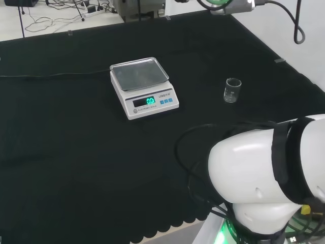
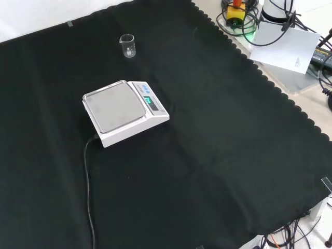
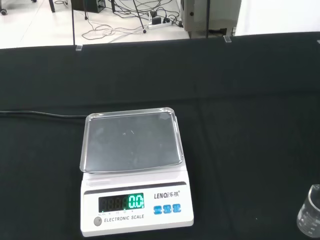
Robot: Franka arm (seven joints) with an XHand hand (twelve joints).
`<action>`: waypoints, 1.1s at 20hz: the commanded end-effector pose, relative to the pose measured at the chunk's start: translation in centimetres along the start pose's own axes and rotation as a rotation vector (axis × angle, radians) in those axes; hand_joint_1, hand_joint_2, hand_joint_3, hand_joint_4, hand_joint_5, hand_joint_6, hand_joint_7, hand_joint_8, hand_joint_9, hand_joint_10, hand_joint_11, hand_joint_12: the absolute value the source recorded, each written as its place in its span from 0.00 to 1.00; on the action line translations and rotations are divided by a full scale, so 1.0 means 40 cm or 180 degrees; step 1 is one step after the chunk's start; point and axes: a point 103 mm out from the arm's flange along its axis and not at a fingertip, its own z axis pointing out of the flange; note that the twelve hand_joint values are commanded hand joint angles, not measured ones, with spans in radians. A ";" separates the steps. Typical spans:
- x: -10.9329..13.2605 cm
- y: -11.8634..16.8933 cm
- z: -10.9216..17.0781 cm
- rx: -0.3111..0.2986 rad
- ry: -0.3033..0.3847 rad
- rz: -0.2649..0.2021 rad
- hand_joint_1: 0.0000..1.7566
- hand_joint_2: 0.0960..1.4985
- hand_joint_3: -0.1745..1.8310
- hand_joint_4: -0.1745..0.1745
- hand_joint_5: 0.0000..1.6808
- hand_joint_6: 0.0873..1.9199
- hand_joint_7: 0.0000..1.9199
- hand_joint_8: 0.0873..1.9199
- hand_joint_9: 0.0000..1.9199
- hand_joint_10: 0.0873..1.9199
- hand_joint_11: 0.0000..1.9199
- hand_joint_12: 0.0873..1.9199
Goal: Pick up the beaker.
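A small clear glass beaker [image 1: 232, 90] stands upright on the black cloth, to the right of the scale in the head view. In the front view the beaker [image 2: 127, 45] stands beyond the scale, near the cloth's far edge. The wrist view catches part of the beaker [image 3: 311, 217] at the picture's edge, beside the scale. It looks empty.
A white electronic scale [image 1: 143, 87] with a bare metal pan and a lit green display sits mid-cloth; its black cable [image 2: 88, 187] runs toward the front view's bottom. The arm's white link [image 1: 269, 178] fills the head view's lower right. Cables and gear [image 2: 244, 18] lie beyond the cloth.
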 end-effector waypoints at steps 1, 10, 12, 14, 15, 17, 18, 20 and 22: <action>-0.064 0.035 0.073 0.0105 0.0084 0.0102 0.36 0.72 0.00 0.55 0.27 0.05 0.20 0.27 0.25 0.34 0.03 0.75; -0.153 0.099 0.186 0.0227 0.0381 0.0285 0.36 0.72 0.00 0.55 0.28 0.05 0.19 0.27 0.25 0.34 0.03 0.75; -0.172 0.111 0.212 0.0269 0.0427 0.0304 0.36 0.72 0.00 0.54 0.28 0.05 0.19 0.27 0.25 0.34 0.03 0.75; -0.188 0.125 0.238 0.0317 0.0460 0.0315 0.36 0.72 0.00 0.54 0.28 0.05 0.19 0.27 0.25 0.34 0.03 0.75; -0.199 0.131 0.252 0.0346 0.0480 0.0319 0.36 0.72 0.00 0.54 0.28 0.05 0.19 0.27 0.25 0.34 0.03 0.75; -0.216 0.141 0.280 0.0406 0.0491 0.0329 0.37 0.72 0.00 0.54 0.29 0.05 0.19 0.28 0.25 0.34 0.03 0.75; -0.224 0.147 0.295 0.0445 0.0505 0.0338 0.37 0.72 0.00 0.54 0.29 0.05 0.19 0.28 0.25 0.34 0.03 0.75; -0.242 0.157 0.326 0.0526 0.0539 0.0371 0.37 0.72 0.00 0.53 0.29 0.05 0.19 0.28 0.25 0.34 0.03 0.75; -0.257 0.166 0.358 0.0605 0.0569 0.0410 0.37 0.72 0.00 0.53 0.29 0.05 0.19 0.28 0.25 0.34 0.03 0.75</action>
